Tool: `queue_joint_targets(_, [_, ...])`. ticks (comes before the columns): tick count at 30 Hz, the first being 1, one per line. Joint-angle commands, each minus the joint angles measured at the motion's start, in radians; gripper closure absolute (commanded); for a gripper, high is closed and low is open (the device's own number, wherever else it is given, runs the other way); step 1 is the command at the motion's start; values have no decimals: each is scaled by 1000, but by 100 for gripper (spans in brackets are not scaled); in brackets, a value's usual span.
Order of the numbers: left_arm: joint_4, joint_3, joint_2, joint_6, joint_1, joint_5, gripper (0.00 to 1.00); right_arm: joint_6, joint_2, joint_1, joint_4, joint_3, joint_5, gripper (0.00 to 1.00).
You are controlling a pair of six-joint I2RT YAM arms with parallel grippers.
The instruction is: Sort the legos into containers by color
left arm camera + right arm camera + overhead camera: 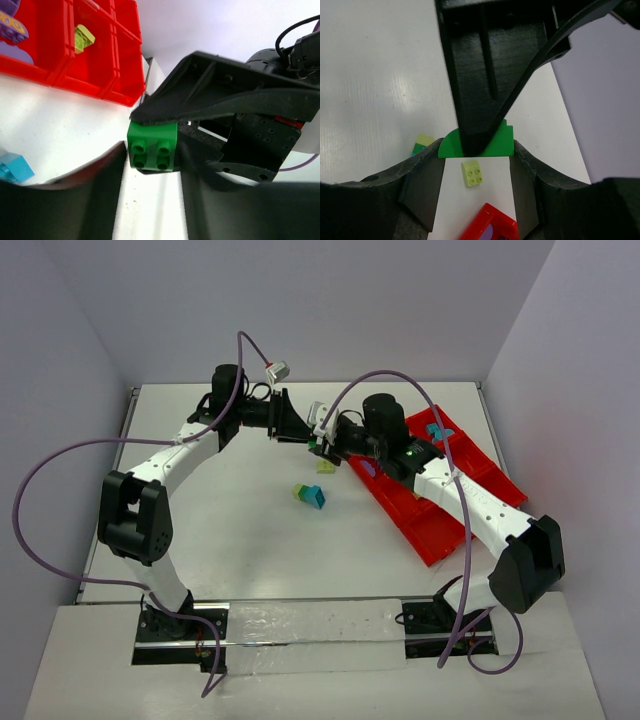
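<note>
White tabletop [220, 540], grey walls. We found the left claw [152, 152] and right claw [476, 156] meeting near the red tray [440, 530], each narrowed crosswise onto one green lego [152, 142], fingers touching its sides. A pale yellow lego [471, 173] lay on the tabletop just beside, outside the tray.

One red tray [436, 528]. One green brick [151, 147]. Two single pale yellow bricks: table brick [471, 173] and tray brick [82, 39]. One teal-and-yellow stack [310, 496], centre frame. One teal tray brick [437, 430]. Purple pieces [11, 25], upper left: number unclear.
</note>
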Motion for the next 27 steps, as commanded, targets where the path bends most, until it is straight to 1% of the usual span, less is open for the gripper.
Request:
queue_joint_targets(1, [-38, 38, -24, 49, -15, 17, 31, 17, -22, 5, 72, 26, 25, 73])
queue_joint_targets(4, [-45, 38, -21, 57, -18, 16, 15, 20, -23, 6, 75, 24, 30, 73])
queue_joint_targets(5, [-47, 38, -21, 58, -17, 15, 11, 21, -21, 5, 75, 24, 31, 73])
queue_joint_targets(8, [-50, 39, -19, 60, -17, 12, 7, 24, -20, 5, 74, 22, 35, 73])
queue_joint_targets(11, [-75, 52, -19, 76, -15, 1, 5, 34, -23, -2, 75, 11, 46, 73])
queue_joint_targets(16, [-199, 107, -21, 168, 8, -37, 3, 58, -51, -30, 76, -29, 68, 73])
queue_joint_targets(23, [-242, 124, -71, 193, 114, -43, 2, 103, -130, -124, 68, -129, 97, 73])
queue_joint_targets(26, [-244, 120, -85, 193, 158, -54, 2, 170, -184, -199, 76, -186, 95, 73])
queue_joint_targets(27, [-245, 120, -89, 194, 167, -60, 2, 176, -188, -205, 80, -189, 91, 73])
